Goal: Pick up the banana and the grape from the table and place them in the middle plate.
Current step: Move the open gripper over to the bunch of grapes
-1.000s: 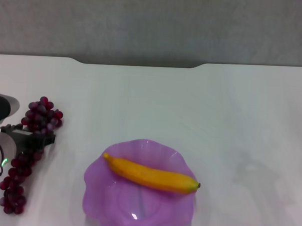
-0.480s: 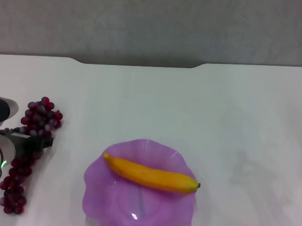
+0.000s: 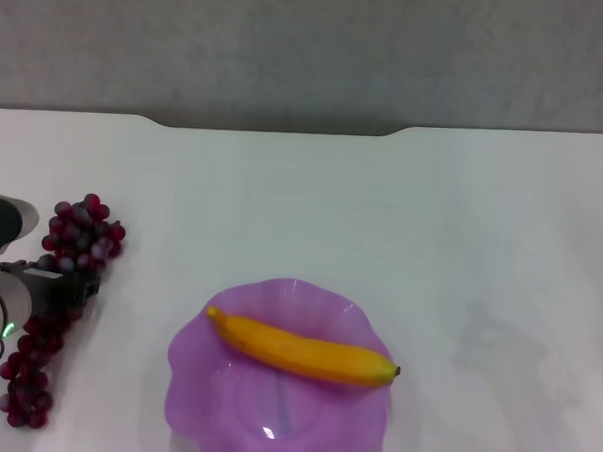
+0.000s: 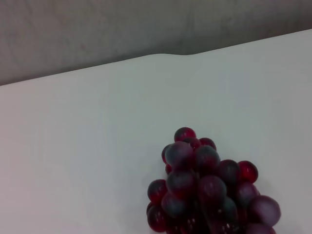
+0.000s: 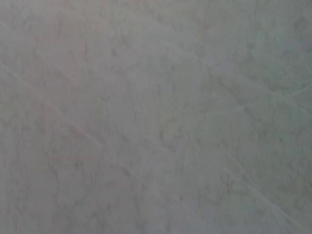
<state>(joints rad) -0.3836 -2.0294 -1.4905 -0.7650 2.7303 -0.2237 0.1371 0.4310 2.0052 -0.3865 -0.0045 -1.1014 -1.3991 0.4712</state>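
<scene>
Looks like a lab test bench: I'm facing a broad plain white counter (image 3: 382,220) with a notched far edge, a bare grey wall (image 3: 309,46) behind it, and smooth plastic-looking prop fruit in a translucent purple scalloped plastic plate (image 3: 200,377).

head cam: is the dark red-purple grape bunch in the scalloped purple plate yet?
No: the dark red-purple grape bunch lies on the white table, left of the translucent purple scalloped plate, which holds only the yellow banana.

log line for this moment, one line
banana: in plate | grape: on table, left gripper at its middle | right arm: out of view
</scene>
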